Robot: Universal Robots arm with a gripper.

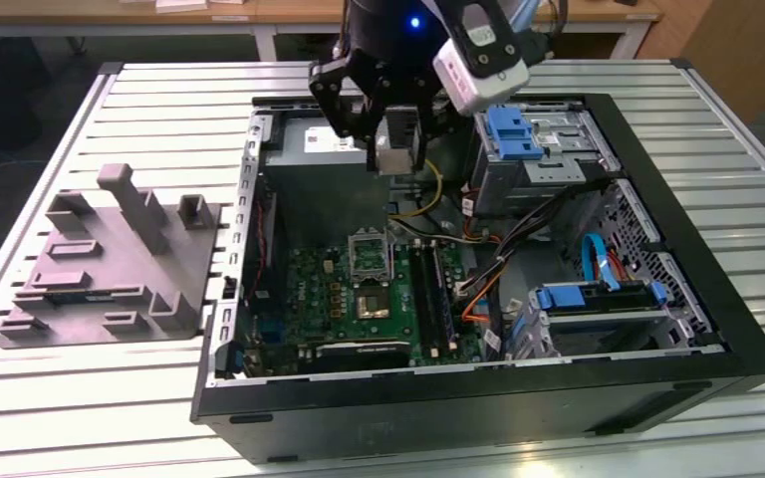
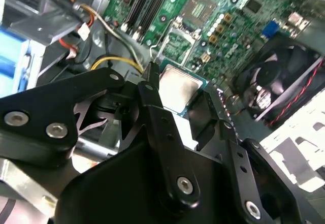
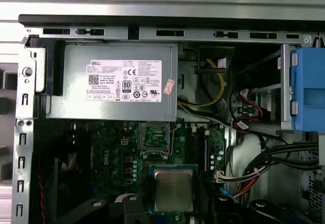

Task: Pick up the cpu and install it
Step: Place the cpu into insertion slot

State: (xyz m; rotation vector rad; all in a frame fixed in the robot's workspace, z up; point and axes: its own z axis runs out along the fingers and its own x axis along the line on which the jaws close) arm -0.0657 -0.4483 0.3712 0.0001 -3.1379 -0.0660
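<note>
The cpu (image 1: 396, 151), a small flat square chip with a silvery top, hangs above the open computer case (image 1: 489, 393) with my gripper (image 1: 396, 159) shut on its edges. In the second wrist view, the black fingers (image 2: 151, 82) clamp the cpu (image 2: 179, 86) from two sides, over the green motherboard (image 2: 238, 10). The first wrist view has the cpu (image 3: 173, 188) held just short of the open socket (image 3: 155, 135). In the exterior view, that socket (image 1: 370, 256) lies on the motherboard below and in front of the gripper.
A grey power supply box (image 3: 117, 82) with a white label fills the case's back corner. Blue drive brackets (image 1: 509, 134) and loose cables (image 1: 516, 234) crowd the exterior view's right. A fan (image 2: 277, 82) sits beside the board. A grey moulded tray (image 1: 104, 269) stands outside the case.
</note>
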